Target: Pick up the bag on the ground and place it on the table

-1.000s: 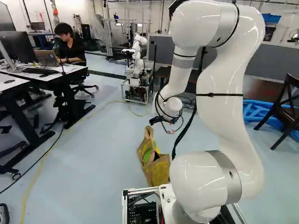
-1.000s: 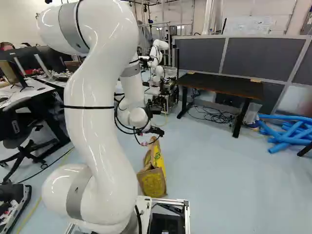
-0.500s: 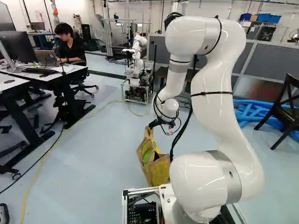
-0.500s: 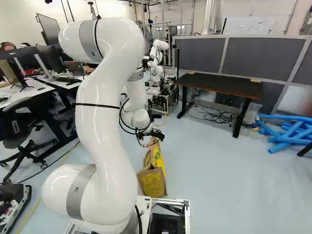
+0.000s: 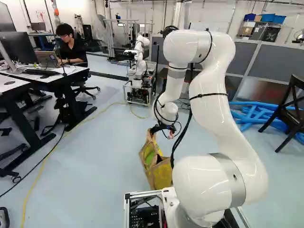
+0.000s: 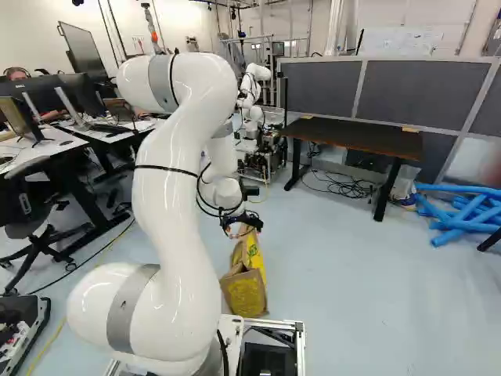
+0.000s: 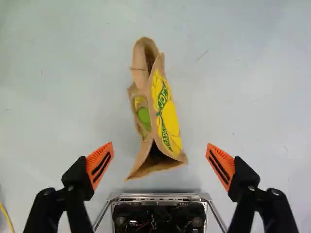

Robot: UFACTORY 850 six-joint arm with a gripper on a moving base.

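In the left base view my gripper [image 5: 162, 128] hangs just above the far top end of the brown paper bag [image 5: 160, 174], which stands on the floor close ahead of the base. The wrist view looks down on the bag [image 7: 167, 111], printed yellow and green, its top partly open. There the gripper [image 7: 160, 162] has its orange pads wide apart, one to each side of the bag's near end, touching nothing. A dark-topped table [image 6: 352, 139] stands against the grey partitions in the right base view.
Another robot [image 5: 138, 66] stands on a cart beyond the bag. Desks with monitors [image 5: 21, 50] are at the left. Blue tubes [image 6: 462, 211] lie right of the table, and a dark chair [image 5: 292, 107] is at the right of the left base view. Cables [image 6: 340, 184] trail under the table.
The arm has bent lower, bringing the gripper down toward the bag. Neither the base nor the bag has moved.
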